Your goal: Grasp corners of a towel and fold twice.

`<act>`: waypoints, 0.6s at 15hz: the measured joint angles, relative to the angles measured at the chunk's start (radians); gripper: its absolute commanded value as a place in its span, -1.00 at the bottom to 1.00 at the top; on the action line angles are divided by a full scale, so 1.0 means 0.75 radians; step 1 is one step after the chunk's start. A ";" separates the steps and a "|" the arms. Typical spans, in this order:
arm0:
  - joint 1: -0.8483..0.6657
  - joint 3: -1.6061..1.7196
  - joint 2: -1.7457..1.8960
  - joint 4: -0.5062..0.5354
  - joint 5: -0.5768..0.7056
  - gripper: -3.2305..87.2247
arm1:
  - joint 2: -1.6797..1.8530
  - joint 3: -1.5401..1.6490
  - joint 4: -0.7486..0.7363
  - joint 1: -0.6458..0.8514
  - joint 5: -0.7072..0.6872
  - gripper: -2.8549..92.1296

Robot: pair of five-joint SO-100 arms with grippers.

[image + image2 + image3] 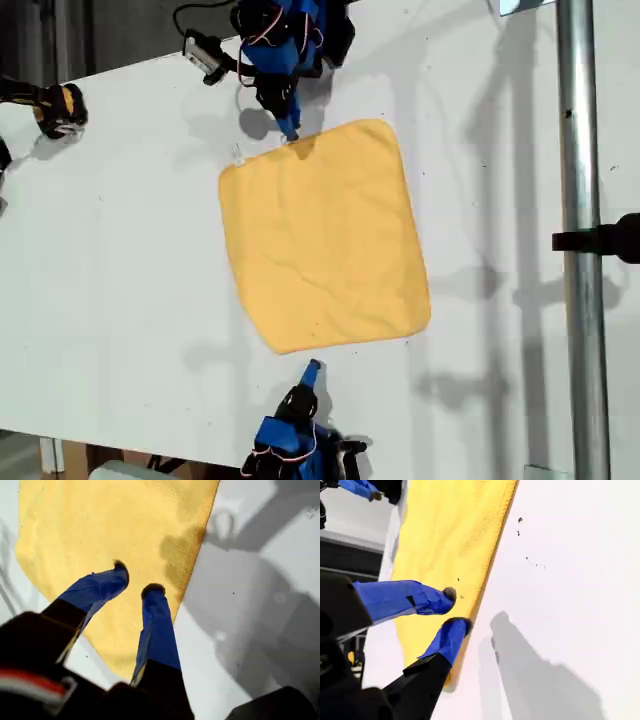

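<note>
Towel [325, 235] is lying flat and open on the white table [120, 250], roughly mid-table and turned slightly askew, with light creases across it. All four corners are showing in the exterior view. A small white tag [238, 155] is sticking out at the corner nearest that view's upper left.

My first gripper [291, 133] is reaching in from the top of the exterior view. Its tip is sitting at the towel's upper edge, just beside the tag corner, and it is throwing a small shadow onto the cloth. In its own wrist view the gripper [136, 579] is showing both blue fingers spread a moderate way apart above the yellow fabric [100, 525], with nothing between them. Whether the tips are touching the cloth, I cannot tell.

My second gripper [312, 370] is coming in from the bottom of the exterior view. There it is showing just off the towel's lower edge, near the corner [280, 348] at that view's lower left. Its wrist view is showing the gripper [455, 609] with a narrow gap between the fingers, poised over the very edge of the towel [450, 530] and pinching no cloth.

A metal pole [580, 250] is running down the exterior view's right side.
</note>
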 measured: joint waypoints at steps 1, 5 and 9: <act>-0.016 0.000 0.000 0.000 -0.012 -0.95 | 0.000 -0.002 0.000 0.000 0.000 -0.94; -0.164 0.000 0.000 0.000 -0.593 -0.95 | 0.000 -0.006 0.000 0.000 0.000 -0.94; -0.162 0.000 0.000 0.000 -0.618 -0.95 | 0.000 -0.010 0.000 0.000 0.002 -0.94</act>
